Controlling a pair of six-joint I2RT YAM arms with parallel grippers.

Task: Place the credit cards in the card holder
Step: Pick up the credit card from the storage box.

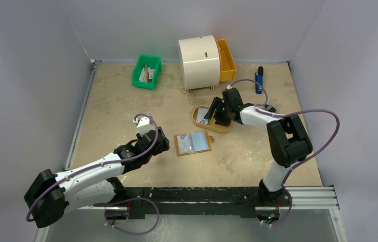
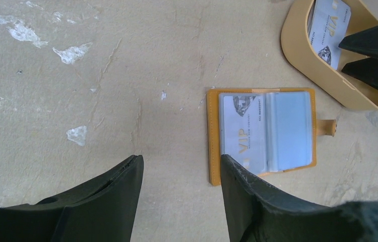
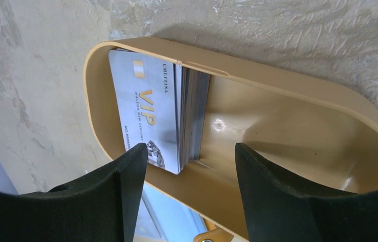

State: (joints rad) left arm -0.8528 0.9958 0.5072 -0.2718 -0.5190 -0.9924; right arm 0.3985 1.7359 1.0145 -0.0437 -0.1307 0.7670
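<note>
**Both pincers spread, one card lodged in the holder**

The left gripper (image 2: 179, 166) is spread and empty above the table, just left of the card holder (image 2: 290, 126). The holder lies open and flat with one VIP card (image 2: 242, 131) in its left pocket. The right gripper (image 3: 191, 151), also spread and pinching nothing, hangs over the oval tray (image 3: 277, 80), far and right of the holder. The other credit cards (image 3: 146, 111) lean stacked against the tray's left end.

Robot lab: walled test table (image 1: 116, 111), mounting rail (image 1: 202, 194)
</note>
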